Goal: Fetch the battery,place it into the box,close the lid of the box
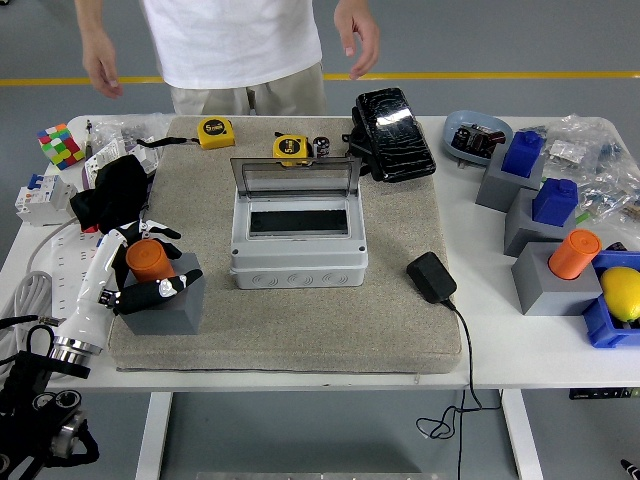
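1. Now the left hand (140,270) sits at about eight o'clock, its fingers curled around an orange cylinder (148,262) that stands in a grey block (165,300) on the beige mat (300,330).
2. Its thumb lies along the front of the block's top, and the other fingers wrap behind the cylinder.
3. At the centre of the mat stands the grey box (297,245), its clear lid (295,182) raised upright at the back edge and its dark interior showing.
4. At twelve o'clock, just behind the lid, a small dark-and-silver metal part stands beside a yellow tape measure (291,149); it is well apart from the left hand.
5. A second yellow tape measure (215,131) lies at eleven o'clock on the mat.
6. A black case (393,122) rests at one o'clock, partly on the mat's far corner.
7. A black power adapter (431,277) lies at four o'clock near the box, its cord trailing over the near edge.
8. A colour cube (58,146) sits at ten o'clock.
9. At three o'clock, grey holders carry blue blocks (540,180) and another orange cylinder (574,253).
10. A person (235,45) in a white shirt stands at the far side, both of their hands held open above the surface, touching nothing.
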